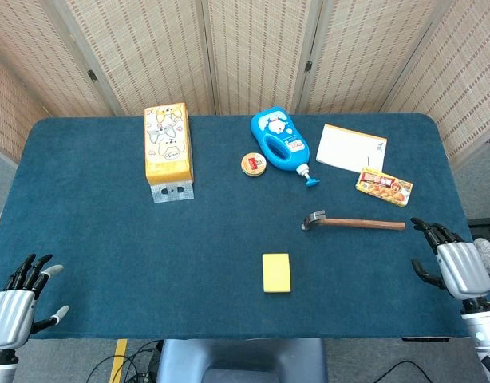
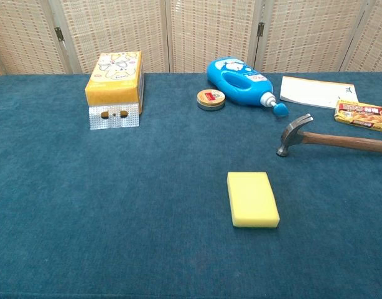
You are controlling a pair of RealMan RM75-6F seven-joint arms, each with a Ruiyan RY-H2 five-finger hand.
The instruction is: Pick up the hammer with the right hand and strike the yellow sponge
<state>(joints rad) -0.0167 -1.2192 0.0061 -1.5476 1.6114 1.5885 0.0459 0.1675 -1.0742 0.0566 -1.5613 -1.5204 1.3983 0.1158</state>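
Note:
A hammer (image 1: 353,223) with a wooden handle and steel claw head lies flat on the blue table, head to the left; it also shows in the chest view as the hammer (image 2: 340,140). A yellow sponge (image 1: 276,272) lies flat near the front middle, seen closer as the sponge (image 2: 252,199). My right hand (image 1: 454,264) hovers at the table's right front edge, fingers apart and empty, a short way right of the handle's end. My left hand (image 1: 17,303) sits off the front left corner, fingers spread, holding nothing. Neither hand shows in the chest view.
A yellow carton (image 1: 168,151) stands at back left. A blue bottle (image 1: 282,144), a small round tin (image 1: 254,163), a white paper (image 1: 350,148) and a food box (image 1: 384,187) lie at the back right. Folding screens stand behind the table (image 1: 93,239).

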